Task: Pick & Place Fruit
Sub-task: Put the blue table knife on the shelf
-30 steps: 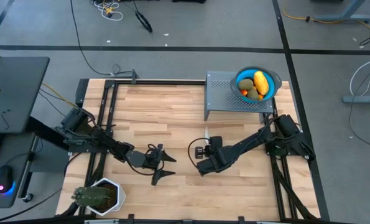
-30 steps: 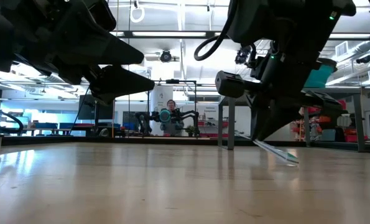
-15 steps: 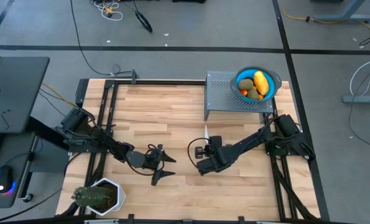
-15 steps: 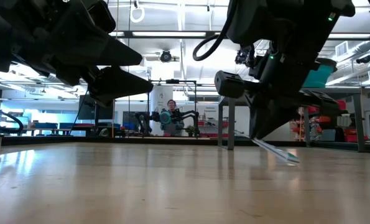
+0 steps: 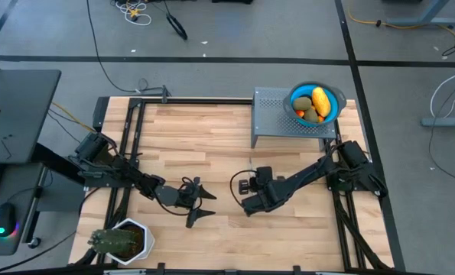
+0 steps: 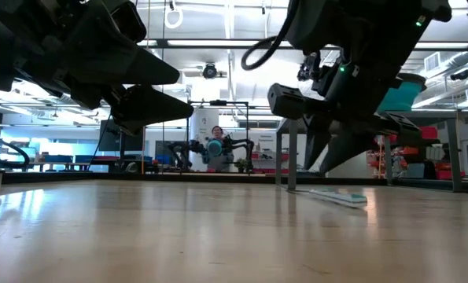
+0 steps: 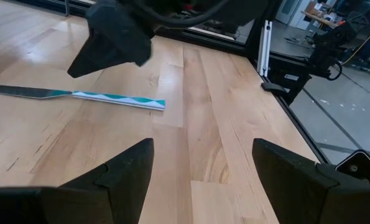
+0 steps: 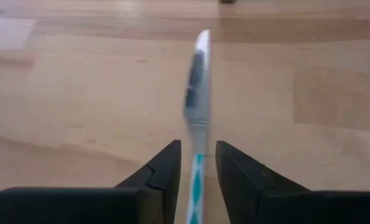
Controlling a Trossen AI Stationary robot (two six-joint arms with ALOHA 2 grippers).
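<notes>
The fruit lies in a blue bowl (image 5: pixel 316 104) on a grey perforated stand (image 5: pixel 277 116) at the table's far right: a yellow piece (image 5: pixel 321 100) and olive-brown ones (image 5: pixel 307 108) show. The light-blue-handled knife (image 7: pixel 119 99) lies flat on the wood near the table's middle (image 6: pixel 336 196). My right gripper (image 8: pixel 197 155) is just above it, open, one finger on each side of the knife (image 8: pixel 197 106) with a gap to both. My left gripper (image 7: pixel 203 149) stands open left of the middle (image 5: pixel 208 202), nothing between its fingers.
A spiky green plant in a white pot (image 5: pixel 124 241) stands at the near left corner. Black frame rails (image 5: pixel 131 145) run along the table's left, far and right sides. Bare wood lies between the grippers and the stand. A person (image 6: pixel 216 137) shows far off in the room.
My right gripper has opened and let go of the knife, staying in place. The knife, which hung slanted below the fingers, now lies flat on the table.
</notes>
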